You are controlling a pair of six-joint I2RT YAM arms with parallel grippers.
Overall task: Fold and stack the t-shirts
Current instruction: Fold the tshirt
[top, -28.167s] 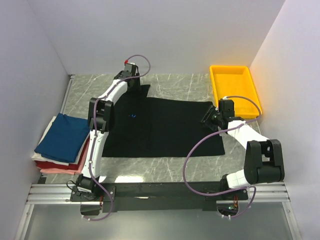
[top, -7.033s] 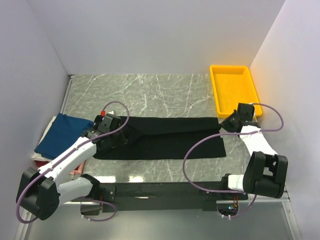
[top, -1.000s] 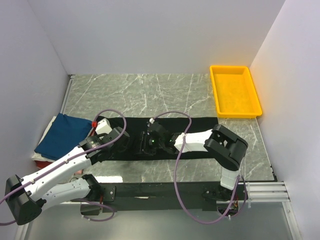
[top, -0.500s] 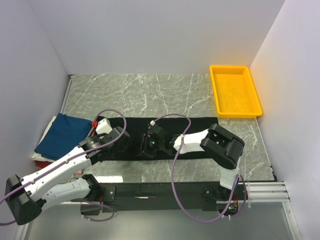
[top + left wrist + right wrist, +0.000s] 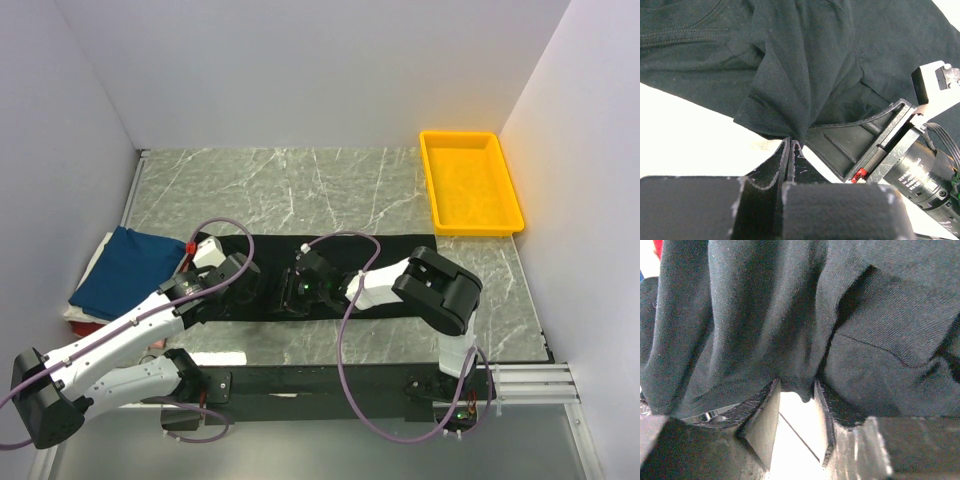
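The black t-shirt (image 5: 270, 252) lies as a long, soft strip along the marbled surface (image 5: 300, 190). The left tool (image 5: 790, 142) pinches a hemmed fold tight. The right tool (image 5: 796, 386), narrow, is closing on bunched cloth.

Left arm (image 5: 110, 335) is extended forward and to the right, low over the table. Left gripper (image 5: 790, 146) is seen with its fingers pressed together, a fold of the black t-shirt (image 5: 805, 75) pinched at the tips. Right arm (image 5: 385, 283) is swung across to the left. Right gripper (image 5: 797, 390) is presented with fingers apart, cloth lying across the tips; whether that cloth is clamped could not be established.
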